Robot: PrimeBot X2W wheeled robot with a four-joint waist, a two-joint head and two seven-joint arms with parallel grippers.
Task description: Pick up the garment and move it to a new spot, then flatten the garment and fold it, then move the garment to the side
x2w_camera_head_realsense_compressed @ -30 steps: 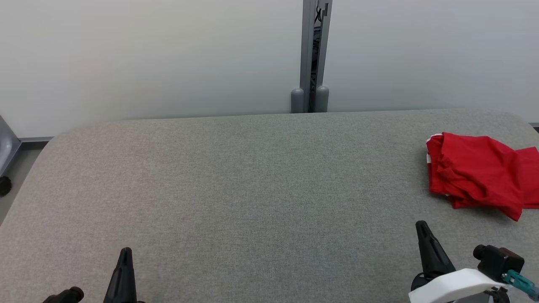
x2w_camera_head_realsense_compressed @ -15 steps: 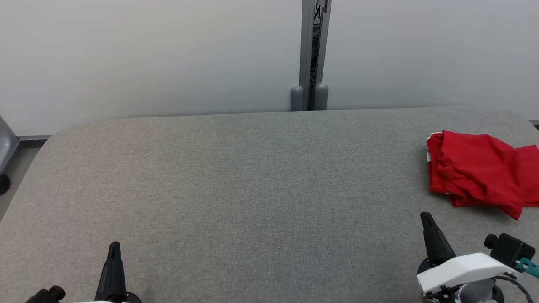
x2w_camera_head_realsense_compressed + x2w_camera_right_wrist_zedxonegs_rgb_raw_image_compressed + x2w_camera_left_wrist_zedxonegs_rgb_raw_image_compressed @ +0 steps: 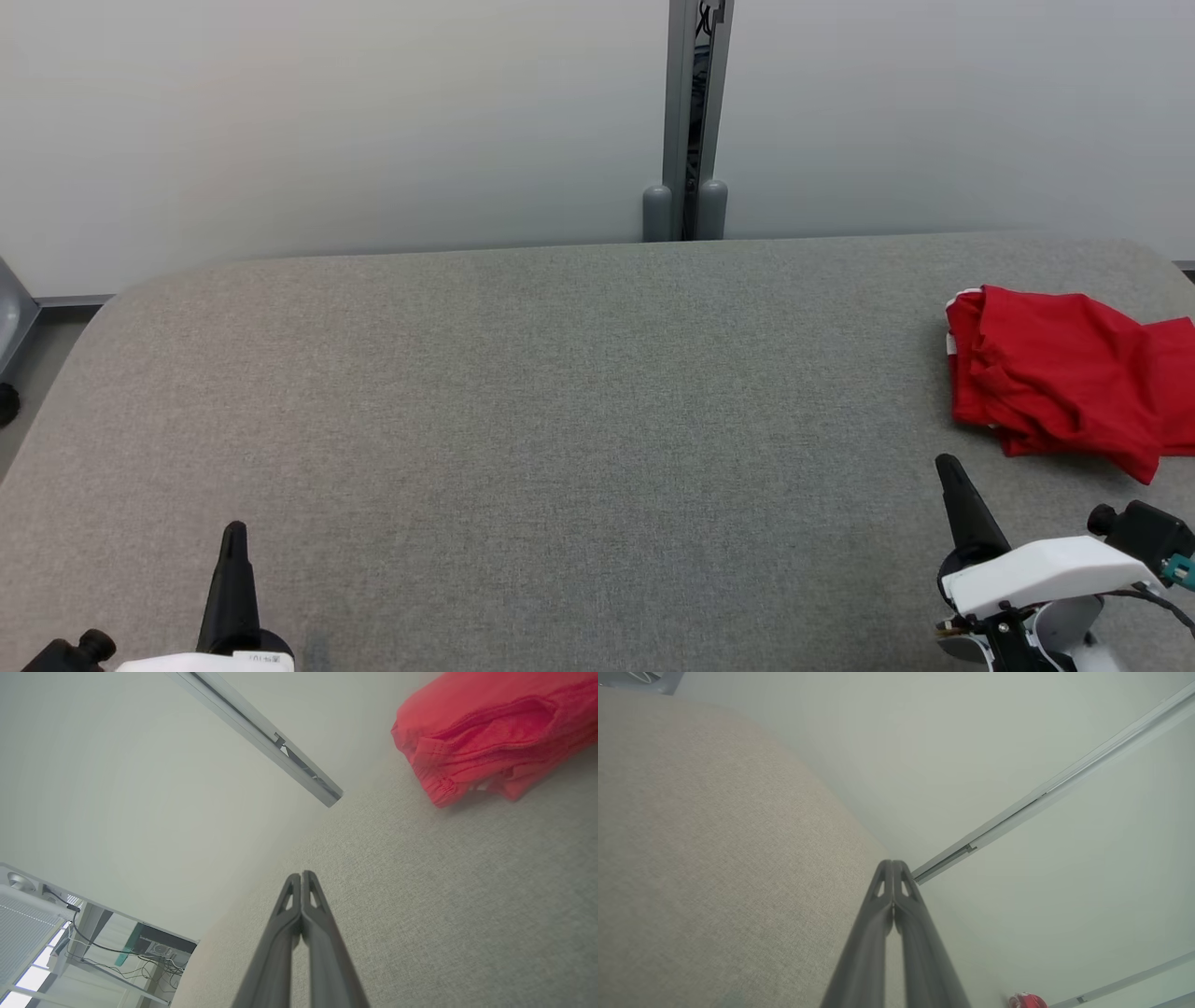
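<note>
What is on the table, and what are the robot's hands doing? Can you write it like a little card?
table: grey cloth top, rounded corners
clothes: red garment, bunched up, lying at the table's right side
left hand: shut, holding nothing, above the near left of the table
right hand: shut, holding nothing, close to the red garment but not touching it
behind: pale wall with a grey post
</note>
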